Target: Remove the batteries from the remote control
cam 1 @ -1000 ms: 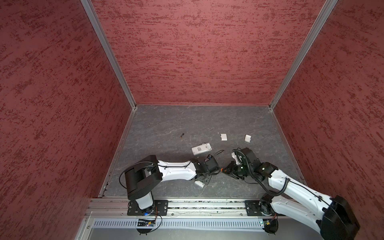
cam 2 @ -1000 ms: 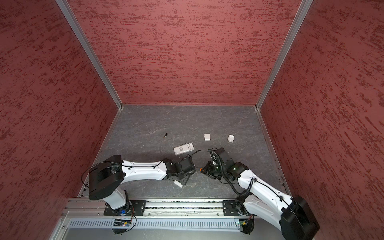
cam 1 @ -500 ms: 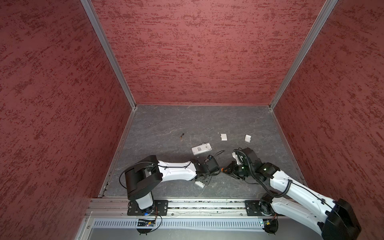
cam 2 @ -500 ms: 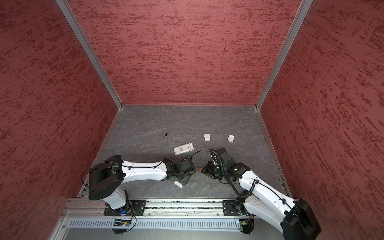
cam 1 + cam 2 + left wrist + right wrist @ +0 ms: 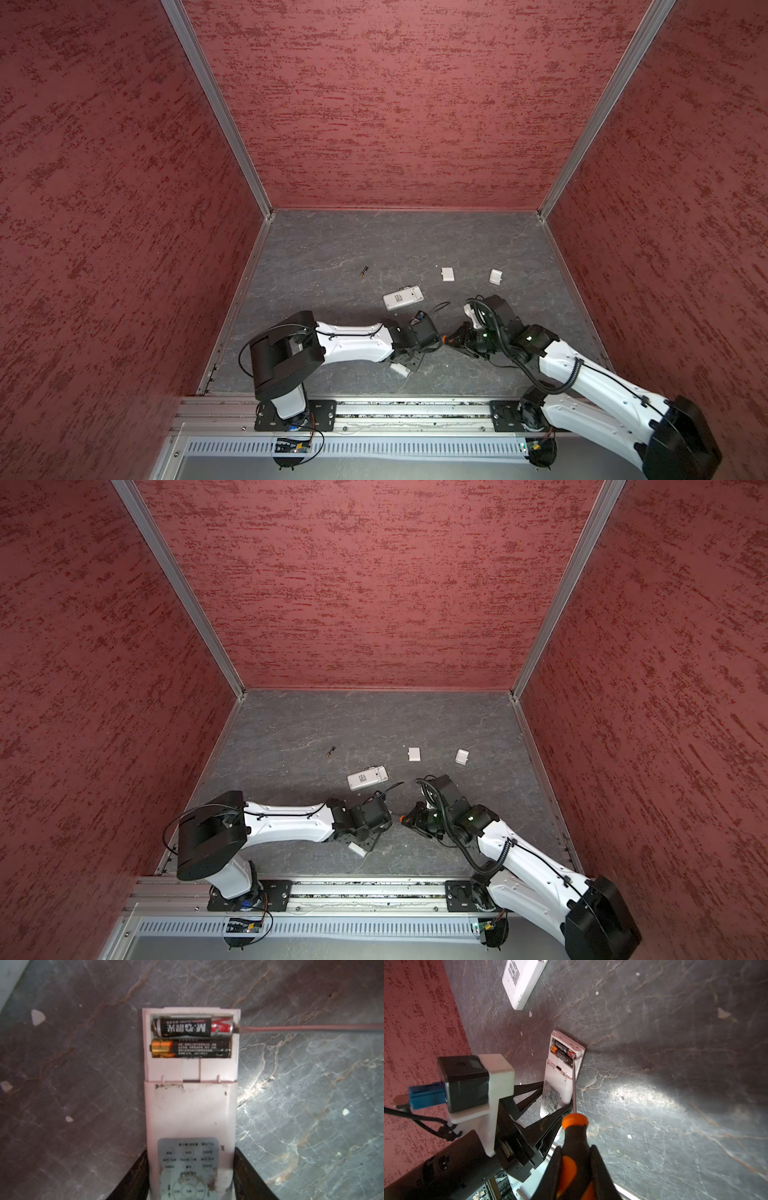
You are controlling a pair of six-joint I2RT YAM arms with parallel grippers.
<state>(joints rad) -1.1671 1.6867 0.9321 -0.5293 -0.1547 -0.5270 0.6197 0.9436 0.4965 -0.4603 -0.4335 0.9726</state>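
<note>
Two batteries lay side by side in the open compartment of the remote control, just beyond the left gripper, whose jaws clamped the remote's other end from both sides. The right gripper was closed on the orange-and-black handle of a screwdriver. Ahead of its jaws the thin shaft reached the red end of the battery farther from the left gripper, tip against it. Well beyond both grippers, a loose battery, a second remote and two white covers lay apart on the grey tabletop.
</note>
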